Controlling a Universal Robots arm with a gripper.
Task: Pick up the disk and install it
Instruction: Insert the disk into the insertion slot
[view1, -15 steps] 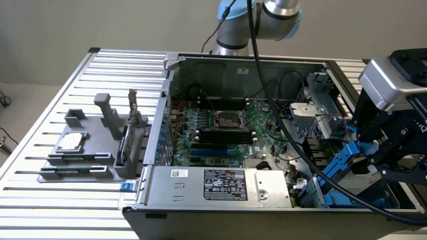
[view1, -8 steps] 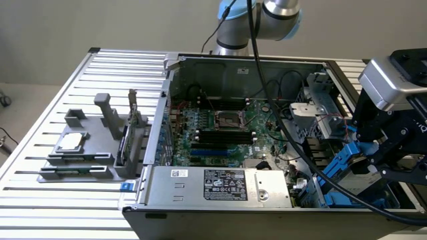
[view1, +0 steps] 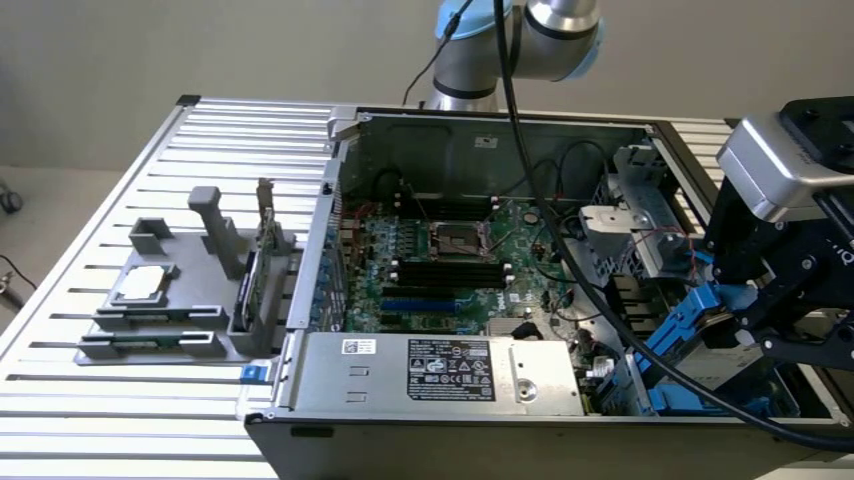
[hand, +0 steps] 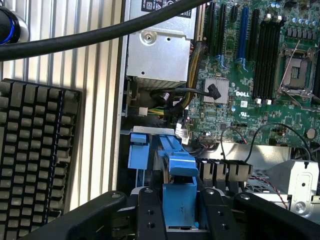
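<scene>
The end effector (hand: 181, 220) pinches the disk (hand: 179, 192) by its blue carrier, one finger on each side, so the drive hangs edge-on and steady for sliding into a slot. In the exterior view the disk is at about four o'clock from the motherboard (view1: 441, 250), inside the computer case (view1: 334, 200), at three o'clock from the power supply (view1: 441, 370). The case lies open side up on the counter (view1: 134, 400), which gives access from above. I judge the disk is not yet seated.

Blue-railed and tilted on edge, the disk (view1: 691, 322) (hand: 180, 202) is held over the open computer case (view1: 481, 140).
</scene>
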